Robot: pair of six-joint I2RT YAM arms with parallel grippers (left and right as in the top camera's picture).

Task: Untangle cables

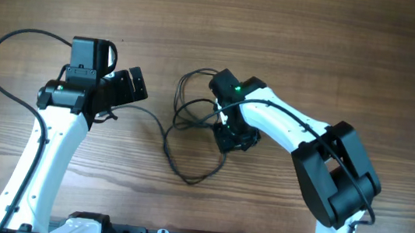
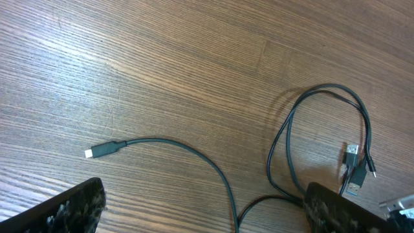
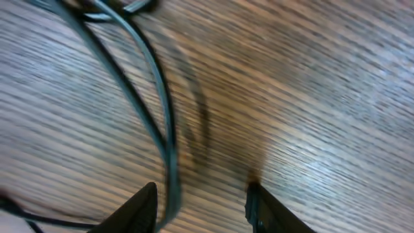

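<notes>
We saw the cables (image 1: 183, 175) lying loose on the wooden tabletop (image 1: 326, 36), approx. mid-way between the two arms, coiled in a few overlapping loops. The left hand (image 1: 126, 85) was spread wide and held nothing. In the left wrist view, one strand ended in a small pale plug (image 2: 91, 153) flat on the wood, well apart from both fingers. The rest curved off to a loop on the right, where a cluster of small plug ends (image 2: 352, 169) sat just beside the far finger (image 2: 343, 210). The right hand (image 3: 202, 194) was low over the tangle, its fingers part-way apart. A dark green strand (image 3: 169, 152) ran down between them, close by one finger (image 3: 139, 208) and clear of the other. The right wrist view was blurred, so we couldn't tell if strand & finger touched.
</notes>
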